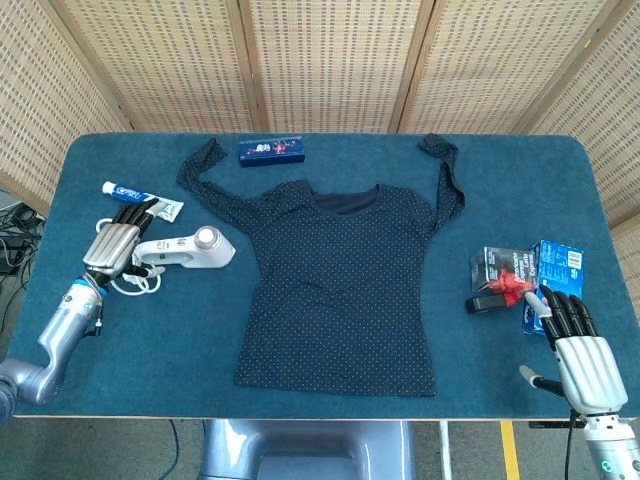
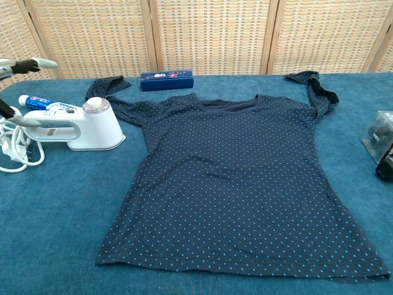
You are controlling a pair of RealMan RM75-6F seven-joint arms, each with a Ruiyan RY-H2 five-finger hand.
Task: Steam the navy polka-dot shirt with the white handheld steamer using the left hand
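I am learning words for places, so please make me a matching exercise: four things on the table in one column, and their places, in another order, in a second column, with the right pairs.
Things:
1. steamer
2. toothpaste tube
3. dark blue box
4. right hand

Places:
A. near edge of the table, right side
B. far edge, beside the shirt's sleeve
C. left of the shirt, on its side
D. far left, beyond the steamer

Pairs: 1-C, 2-D, 3-B, 4-A

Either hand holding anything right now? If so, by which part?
Nothing is held. The left hand is open beside the handle end of the white handheld steamer, which lies on the table. The right hand is open, empty.
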